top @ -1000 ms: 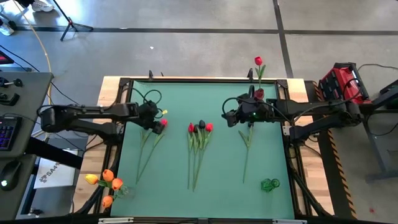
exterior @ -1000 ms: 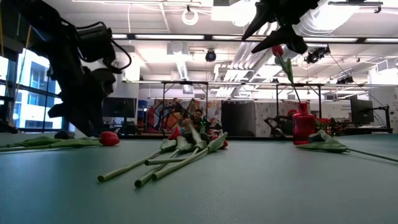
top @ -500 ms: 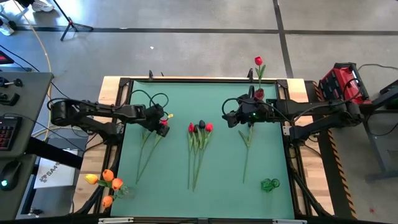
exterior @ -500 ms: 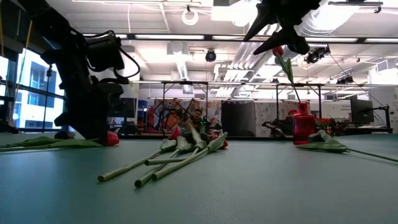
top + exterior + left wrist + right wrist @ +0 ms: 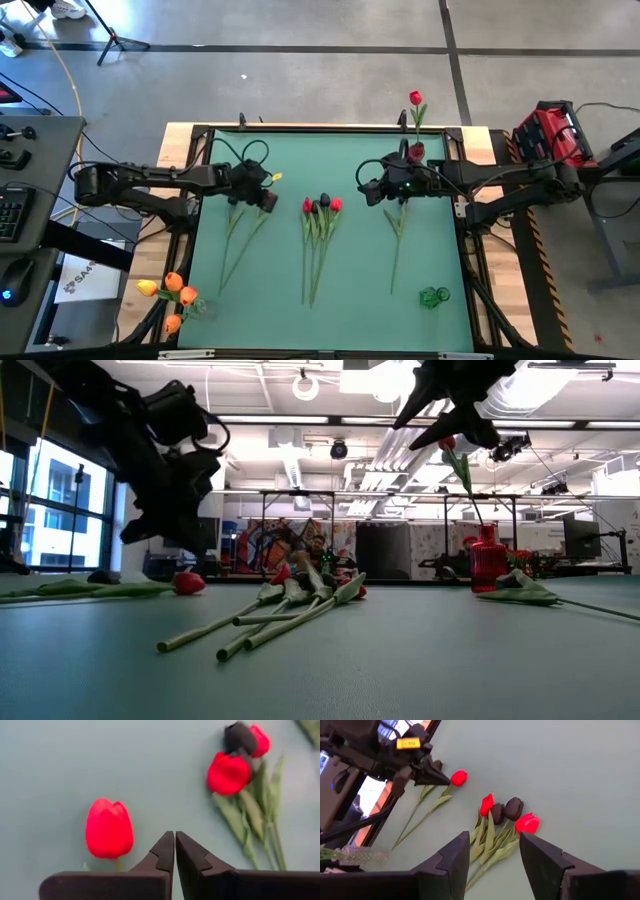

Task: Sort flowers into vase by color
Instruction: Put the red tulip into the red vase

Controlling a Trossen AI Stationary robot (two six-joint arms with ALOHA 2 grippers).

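Here the left gripper [image 5: 174, 851] hangs low over the green table [image 5: 350, 145], jaws shut on nothing, the loose red tulip [image 5: 109, 827] lying just beside its fingertips — seemingly a missed pinch. The right gripper [image 5: 495, 855] waits half-open and empty over another stem [image 5: 396, 225]. A red vase [image 5: 415, 151] holds one red flower [image 5: 415, 98]; a clear vase [image 5: 190, 305] holds orange tulips [image 5: 172, 290]; the green vase [image 5: 434, 296] looks empty.
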